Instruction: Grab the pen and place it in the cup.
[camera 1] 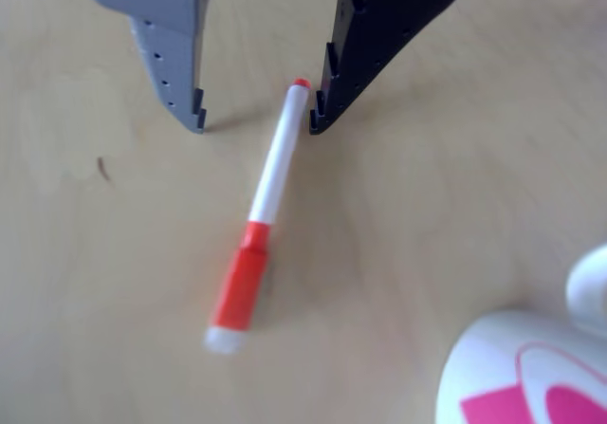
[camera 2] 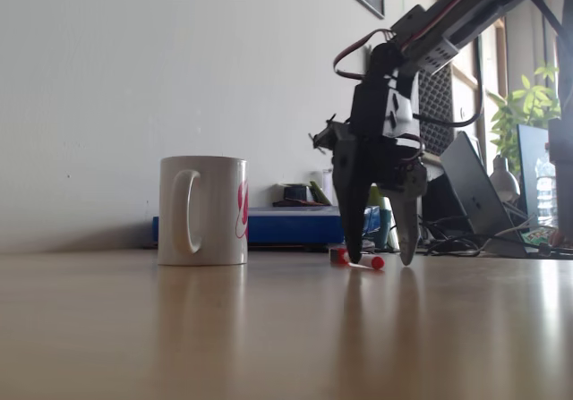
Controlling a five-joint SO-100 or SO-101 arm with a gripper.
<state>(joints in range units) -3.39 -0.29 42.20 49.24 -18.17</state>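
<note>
Two fingers spread wide on the end effector (camera 1: 256, 125), gripping nothing, tips down at the wooden surface (camera 1: 95, 282) and straddling the small red tip of the pen (camera 1: 268, 187) in the other view. Best shifted along the white barrel toward the cap before closing, since the present bite would catch only the very end and probably let the pen pivot or slip; better centred too, as the dark finger sits almost against the tip while the grey one stands well apart. Lying flat, long axis on a diagonal in the other view: red tip up and right between the fingers, chunky red cap with its white end down and left, nearer the camera. Seen low in the fixed view under the end effector (camera 2: 381, 260), right of the white mug (camera 2: 203, 210), well apart from it.
</note>
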